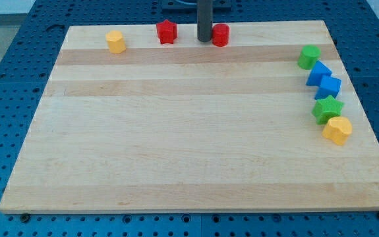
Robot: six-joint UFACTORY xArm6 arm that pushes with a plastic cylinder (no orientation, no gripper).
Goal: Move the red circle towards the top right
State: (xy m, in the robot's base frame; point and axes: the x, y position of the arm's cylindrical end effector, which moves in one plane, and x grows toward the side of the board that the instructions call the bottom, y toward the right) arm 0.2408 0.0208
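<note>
Yellow heart at the right; my tip (upright) touches red circle.

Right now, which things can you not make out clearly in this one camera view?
- Dark rod: its upper part is cut off by the view's top edge; my tip shows, just left of the red circle block.
- Contact between tip and circle: too close to tell.
- Two blue blocks at the right: they touch, so exact shapes stay unclear.
</note>
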